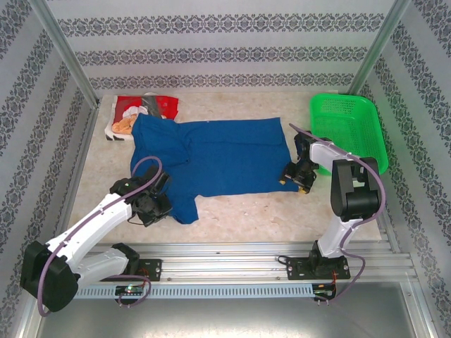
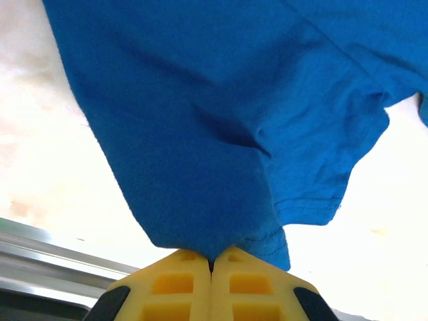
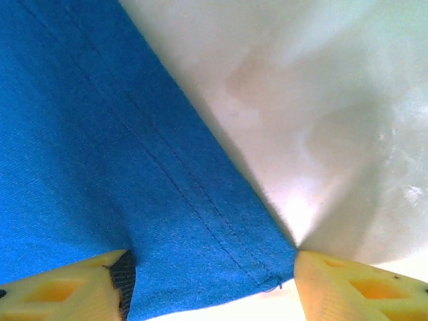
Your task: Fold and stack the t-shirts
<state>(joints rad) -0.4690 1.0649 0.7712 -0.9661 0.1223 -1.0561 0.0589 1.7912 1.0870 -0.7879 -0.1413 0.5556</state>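
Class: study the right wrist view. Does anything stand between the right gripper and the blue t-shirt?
Nothing visible does. The right gripper has its fingers apart on either side of the blue t-shirt's hemmed corner, which lies flat on the table.

Blue t-shirt [image 1: 218, 158]: matt cloth, fine-grained, stitched hem. Red t-shirt [image 1: 158, 105]: soft printed cloth. Basket [image 1: 349, 130]: green mesh plastic, slight gloss. Table [image 1: 246, 211]: pale mottled, smooth, faint sheen. Fingers [image 2: 174, 287]: yellow matt plastic. Front rail [image 1: 232, 255]: brushed metal.
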